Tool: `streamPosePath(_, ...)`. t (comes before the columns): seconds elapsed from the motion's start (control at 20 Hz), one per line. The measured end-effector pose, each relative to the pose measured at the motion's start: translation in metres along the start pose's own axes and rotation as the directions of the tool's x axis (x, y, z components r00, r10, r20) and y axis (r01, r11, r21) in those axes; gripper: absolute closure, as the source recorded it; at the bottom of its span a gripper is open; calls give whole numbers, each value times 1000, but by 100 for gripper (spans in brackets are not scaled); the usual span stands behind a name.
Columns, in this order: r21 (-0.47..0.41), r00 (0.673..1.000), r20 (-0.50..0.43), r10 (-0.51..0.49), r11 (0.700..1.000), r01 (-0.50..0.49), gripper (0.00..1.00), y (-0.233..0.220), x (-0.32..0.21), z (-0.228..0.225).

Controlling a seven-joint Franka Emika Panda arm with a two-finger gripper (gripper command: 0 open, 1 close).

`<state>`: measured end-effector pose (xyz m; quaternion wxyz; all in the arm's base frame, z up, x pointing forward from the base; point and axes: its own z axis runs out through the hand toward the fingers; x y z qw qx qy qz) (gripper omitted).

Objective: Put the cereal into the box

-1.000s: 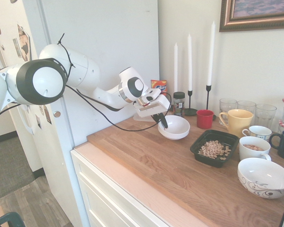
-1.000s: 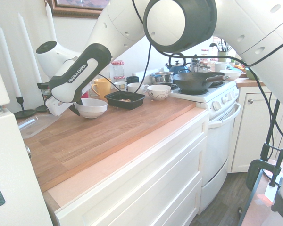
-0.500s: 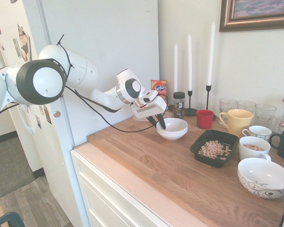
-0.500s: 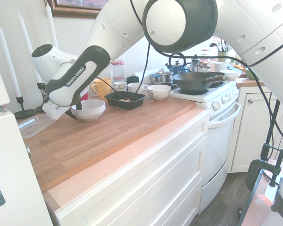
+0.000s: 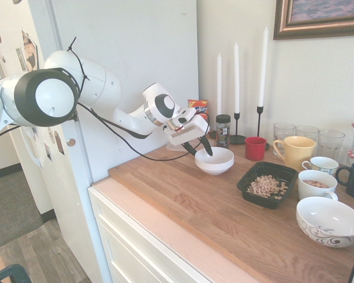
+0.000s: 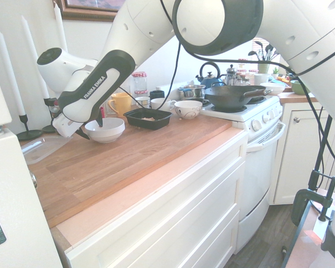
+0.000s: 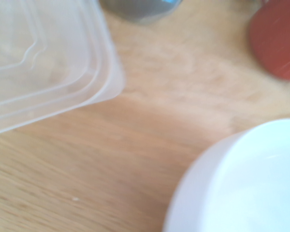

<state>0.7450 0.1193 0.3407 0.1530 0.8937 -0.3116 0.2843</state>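
The cereal [image 5: 266, 186] lies as a pile of tan rings inside the box [image 5: 251, 184], a shallow black tray on the wooden counter; in the second exterior view the box [image 6: 135, 116] sits beyond the white bowl. My gripper [image 5: 199, 147] hangs at the left rim of that empty white bowl [image 5: 218, 163], well left of the box. Its dark fingers [image 5: 207, 145] stand apart, one over the bowl's inside and one outside the rim, gripping nothing. The second exterior view shows the gripper [image 6: 91, 133] beside the bowl [image 6: 107, 129]. In the wrist view the bowl [image 7: 246, 183] fills one corner.
Candlesticks [image 5: 260, 122], a spice jar [image 5: 223, 130], a red cup [image 5: 255, 148], a yellow mug [image 5: 295, 152], glasses and white cups stand along the wall. A patterned bowl [image 5: 329, 221] sits near the front right. A clear flat container [image 7: 43, 58] lies beside the white bowl. A stove with a pan [image 6: 234, 96] adjoins the counter.
The gripper's fingers were together at the white bowl's rim and have spread apart. The bowl now rests free on the counter, and the hand has shifted a little.
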Motion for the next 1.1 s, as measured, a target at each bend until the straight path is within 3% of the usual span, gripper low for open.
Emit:
streamPosePath(0.1,7,1000,-3,16,1000,-16,0,5,2,-13)
streamPosePath(0.55,58,969,158,188,978,-199,0,46,29,-28)
streamPosePath(0.95,107,902,345,259,944,-312,0,63,45,-12)
streamPosePath(1.1,108,890,365,273,937,-332,0,67,52,-10)
